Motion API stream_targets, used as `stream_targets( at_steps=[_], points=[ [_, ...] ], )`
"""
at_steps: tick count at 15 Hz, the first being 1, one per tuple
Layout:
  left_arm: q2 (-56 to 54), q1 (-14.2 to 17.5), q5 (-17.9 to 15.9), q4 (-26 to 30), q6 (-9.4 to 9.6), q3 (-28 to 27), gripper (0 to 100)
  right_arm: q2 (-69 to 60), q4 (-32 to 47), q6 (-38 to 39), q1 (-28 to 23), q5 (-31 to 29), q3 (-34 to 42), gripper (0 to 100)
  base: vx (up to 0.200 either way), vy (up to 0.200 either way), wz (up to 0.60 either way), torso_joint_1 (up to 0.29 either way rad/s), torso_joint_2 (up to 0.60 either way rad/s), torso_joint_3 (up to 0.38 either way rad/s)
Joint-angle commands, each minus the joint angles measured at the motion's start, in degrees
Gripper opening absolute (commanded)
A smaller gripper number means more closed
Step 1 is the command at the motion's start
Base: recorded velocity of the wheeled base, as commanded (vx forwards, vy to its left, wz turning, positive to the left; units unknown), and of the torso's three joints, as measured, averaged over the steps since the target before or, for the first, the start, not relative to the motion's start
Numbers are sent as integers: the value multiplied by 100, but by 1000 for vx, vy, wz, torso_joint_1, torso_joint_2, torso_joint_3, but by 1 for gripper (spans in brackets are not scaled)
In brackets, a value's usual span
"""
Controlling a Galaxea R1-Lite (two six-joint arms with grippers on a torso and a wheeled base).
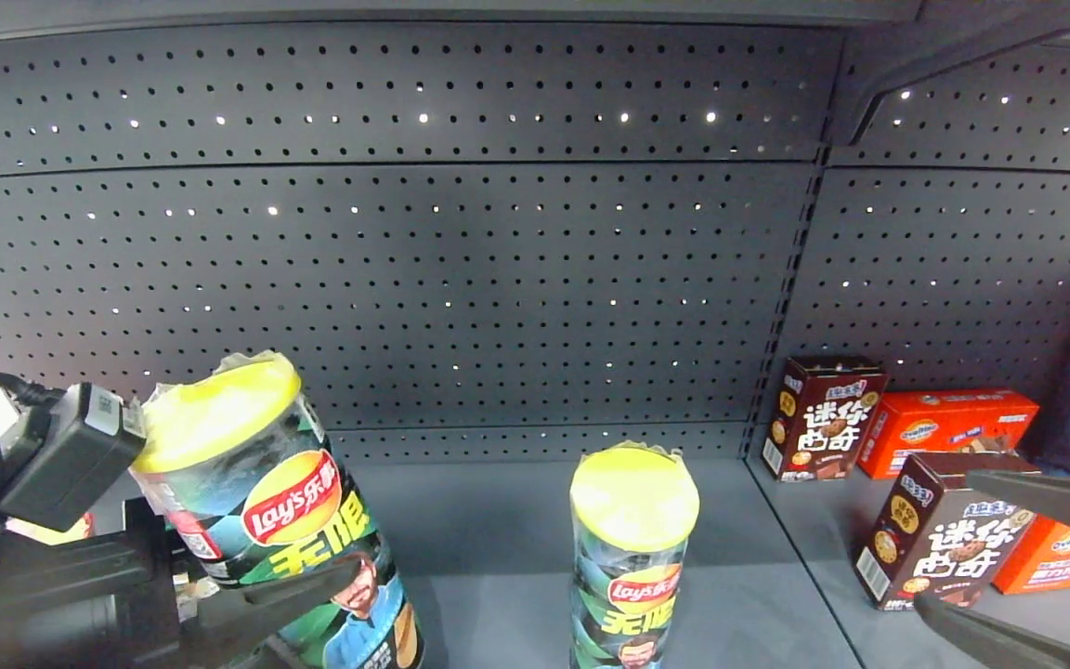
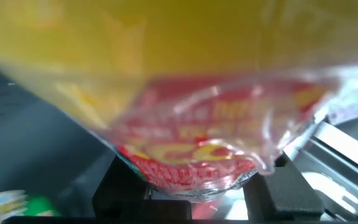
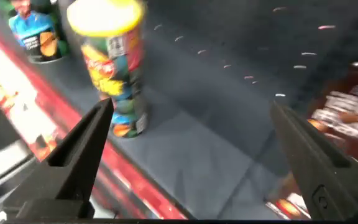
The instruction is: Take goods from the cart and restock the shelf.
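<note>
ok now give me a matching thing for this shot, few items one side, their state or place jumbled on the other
Things:
1. can on the left
2. can in the middle
3. right gripper
4. orange box at the back

States or places:
A. open, holding nothing
B. upright on the shelf, nothing touching it
C. tilted, clamped in the left gripper
D. lying on its long side beside a brown box

Pairs: 1-C, 2-B, 3-A, 4-D
</note>
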Motion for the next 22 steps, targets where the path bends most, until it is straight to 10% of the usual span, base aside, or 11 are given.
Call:
stream_targets(
  at_steps=[1, 8, 14, 18, 22],
  points=[
    [145, -18, 43, 25, 13, -255, 0, -591, 38, 190, 17, -146, 50, 100, 0, 0, 0, 0, 0, 0],
    [1200, -237, 17, 42, 39, -1249, 0, -1312, 29, 181, -897, -639, 481, 100, 0, 0, 0, 0, 0, 0],
    [1780, -220, 61, -10, 66, -1987, 0, -2551, -225, 234, -1389, -2229, 1712, 100, 0, 0, 0, 0, 0, 0],
    [2307, -185, 606, -160, 118, -2497, 0, -3342, -217, 199, -2101, -2221, 2380, 100, 0, 0, 0, 0, 0, 0],
    [2395, -281, 289, 912, 277, -3050, 0, -3913, -199, 181, -2707, -2229, 2740, 100, 0, 0, 0, 0, 0, 0]
  ],
)
